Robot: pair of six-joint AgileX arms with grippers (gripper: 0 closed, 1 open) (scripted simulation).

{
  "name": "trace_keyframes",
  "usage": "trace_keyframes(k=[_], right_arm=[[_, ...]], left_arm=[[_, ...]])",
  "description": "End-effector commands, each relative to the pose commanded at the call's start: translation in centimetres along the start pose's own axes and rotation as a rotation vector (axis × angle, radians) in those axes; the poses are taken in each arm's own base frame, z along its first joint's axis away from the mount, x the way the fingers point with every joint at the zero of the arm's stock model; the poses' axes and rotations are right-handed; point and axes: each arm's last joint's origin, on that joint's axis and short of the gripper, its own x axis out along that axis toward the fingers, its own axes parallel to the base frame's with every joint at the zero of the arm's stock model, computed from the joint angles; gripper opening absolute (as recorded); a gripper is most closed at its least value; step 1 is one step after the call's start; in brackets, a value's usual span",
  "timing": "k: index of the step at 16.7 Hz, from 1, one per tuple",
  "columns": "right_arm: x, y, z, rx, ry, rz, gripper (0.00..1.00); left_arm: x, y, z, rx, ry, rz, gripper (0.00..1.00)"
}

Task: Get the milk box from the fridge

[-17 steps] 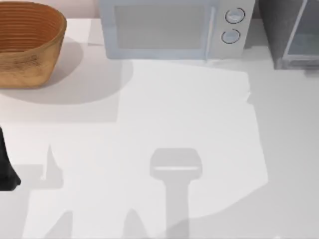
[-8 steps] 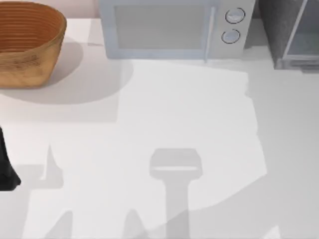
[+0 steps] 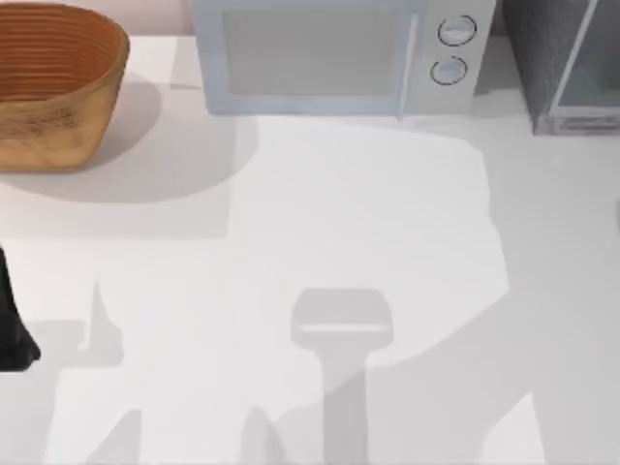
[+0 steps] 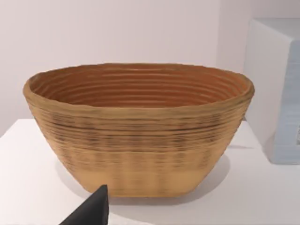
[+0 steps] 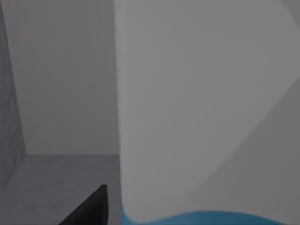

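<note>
Top view: fridge (image 3: 562, 58) stands at the far right corner of the table (image 3: 387, 213), just right of the microwave (image 3: 334, 53), door panel angled out. Woven basket (image 3: 53, 82) sits left of the microwave. Left arm (image 3: 12, 325) is parked at the table's left edge, well away from the fridge; its wrist view faces the basket, one dark fingertip (image 4: 91, 211) in frame, spread cannot be told. Right wrist view: milk box (image 5: 206, 112) very close, white top with blue below, standing against grey fridge walls; one fingertip (image 5: 89, 208) beside it, grip cannot be told.
</note>
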Motion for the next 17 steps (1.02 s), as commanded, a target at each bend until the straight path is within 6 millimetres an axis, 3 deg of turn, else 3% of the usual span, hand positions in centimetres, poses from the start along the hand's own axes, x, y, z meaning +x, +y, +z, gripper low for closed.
trace_keyframes(k=[3,16,17], right_arm=[[0.00,0.00,0.00,0.000,0.000,0.000,1.00],[0.00,0.00,0.00,0.000,0.000,0.000,0.02],[0.00,0.00,0.00,0.000,0.000,0.000,0.00]], left_arm=[[0.00,0.00,0.00,0.000,0.000,0.000,1.00],[0.00,0.00,0.00,0.000,0.000,0.000,1.00],[0.00,0.00,0.00,0.000,0.000,0.000,1.00]])
